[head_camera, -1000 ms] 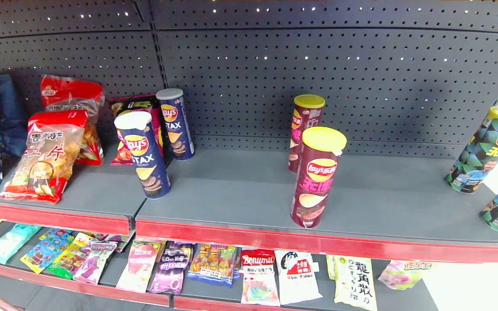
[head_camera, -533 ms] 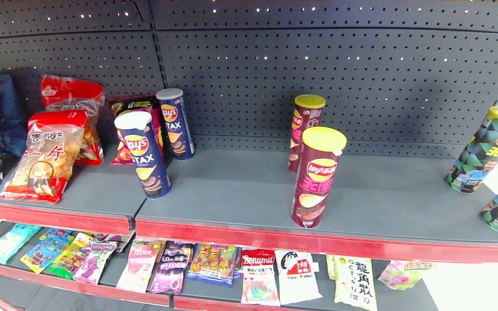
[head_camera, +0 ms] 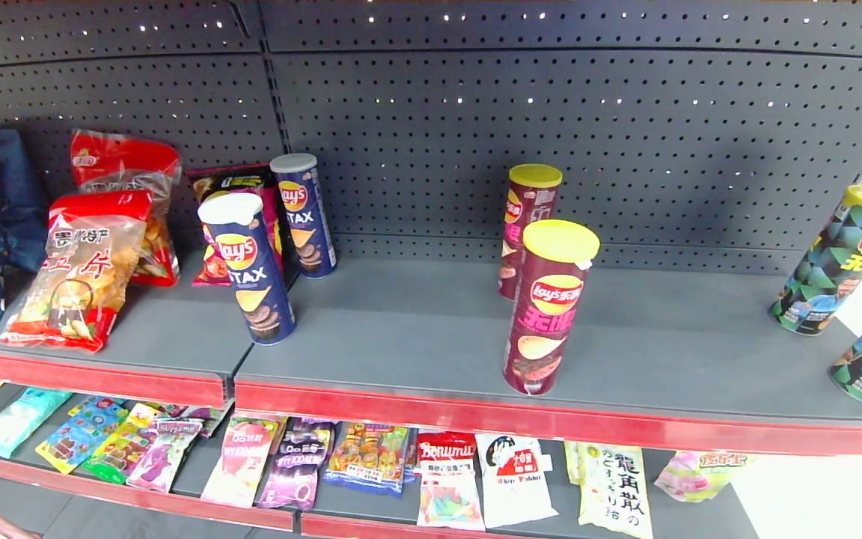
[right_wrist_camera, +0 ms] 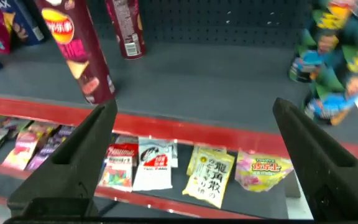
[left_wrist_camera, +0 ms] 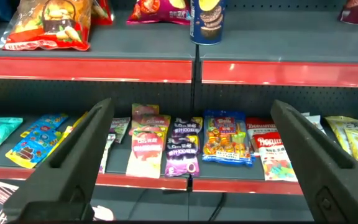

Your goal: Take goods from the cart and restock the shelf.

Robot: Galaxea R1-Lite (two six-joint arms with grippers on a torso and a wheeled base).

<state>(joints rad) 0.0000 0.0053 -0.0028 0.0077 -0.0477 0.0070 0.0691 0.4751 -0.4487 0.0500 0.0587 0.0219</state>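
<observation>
Six chip canisters stand upright on the upper shelf: two blue canisters at the left, two maroon canisters in the middle and two teal-patterned canisters at the far right. Wide bare stretches of deck lie between these groups, so you should count the restocking as well short of done.

Both tools are empty. The left gripper and the right gripper are each spread wide, facing the shelf front and holding nothing, so your next job is probably to fetch an item from the cart.

Red snack bags lean at the left, and candy packets lie flat on the lower shelf. The front maroon and front blue canisters stand near the red edge. I judge them the likeliest to be knocked when you place goods.
</observation>
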